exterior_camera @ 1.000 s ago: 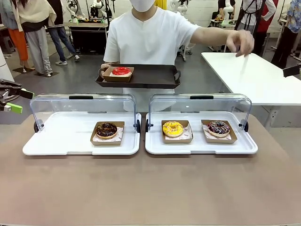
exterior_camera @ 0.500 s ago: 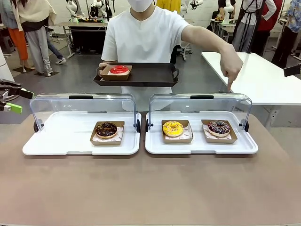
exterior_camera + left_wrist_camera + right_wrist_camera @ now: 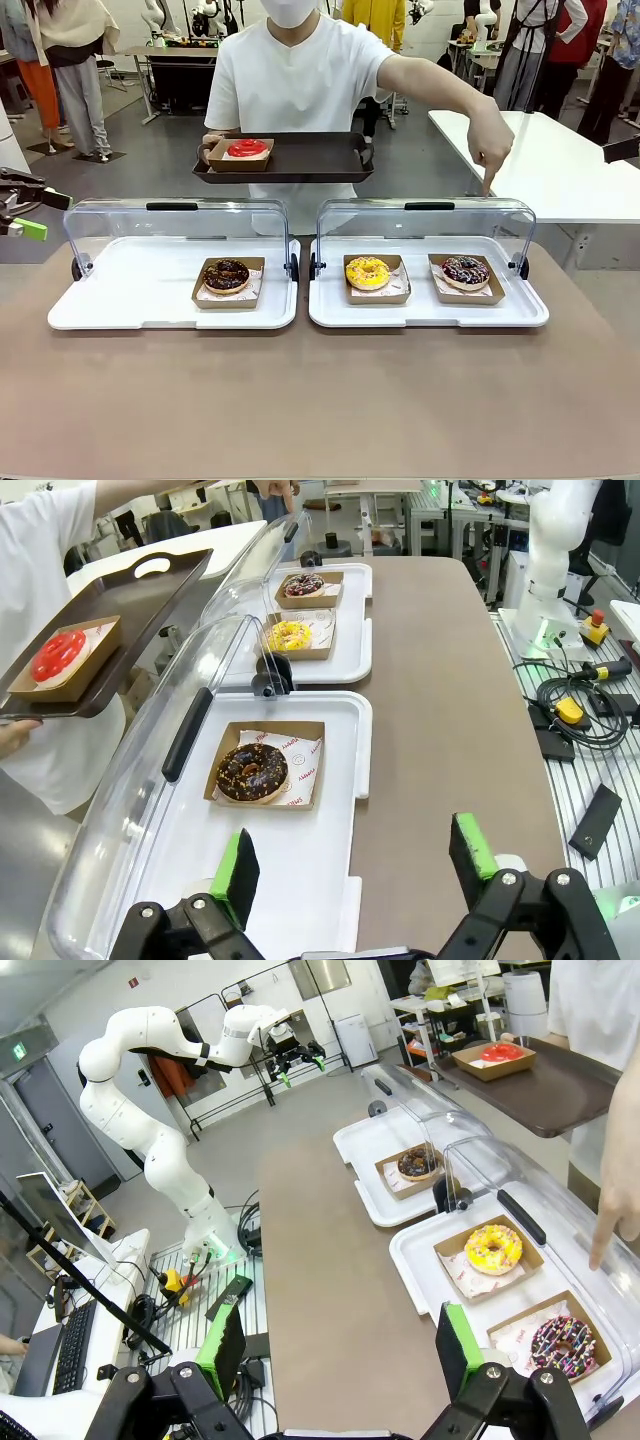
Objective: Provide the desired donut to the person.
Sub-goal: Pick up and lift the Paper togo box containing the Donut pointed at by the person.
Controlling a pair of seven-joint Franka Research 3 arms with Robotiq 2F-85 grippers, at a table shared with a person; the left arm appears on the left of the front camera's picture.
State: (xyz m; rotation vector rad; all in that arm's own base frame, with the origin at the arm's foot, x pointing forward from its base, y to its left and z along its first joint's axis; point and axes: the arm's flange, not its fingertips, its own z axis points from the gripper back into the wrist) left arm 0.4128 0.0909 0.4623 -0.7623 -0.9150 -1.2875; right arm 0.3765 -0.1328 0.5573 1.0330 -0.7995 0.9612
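the person (image 3: pixel 300 80) stands at the far side of the table (image 3: pixel 320 400), carrying a dark serving tray (image 3: pixel 320 158) with a red donut (image 3: pixel 247 148) in its carton at one end. the person's free hand (image 3: pixel 490 135) points a finger straight down over the raised clear lid (image 3: pixel 425 225) of the right display case (image 3: pixel 430 318). below that finger, at the case's right end, lies the sprinkled chocolate donut (image 3: pixel 465 270) in a shallow cardboard boat (image 3: pixel 470 299); i judge this to be the one wanted. a yellow donut (image 3: pixel 367 272) sits just beside it, and a chocolate donut (image 3: pixel 227 274) sits alone in the left display case (image 3: pixel 130 290).

the left tool (image 3: pixel 355 858) hangs near the table's left end, its green pads spread wide with nothing between them. the right tool (image 3: pixel 340 1345) is likewise wide and empty, looking down on both cases from the right end, well apart from them.

the wanted donut is likely light, soft and sticky on top; pinching it would dent the glaze and shed sprinkles. the boat looks like the better hold: close on its two opposite walls, or on the near wall, gently, since thin card buckles under a hard squeeze. keep it level, as the donut rests loose on paper and could slide. the lid is up, so the approach is open from the near side.
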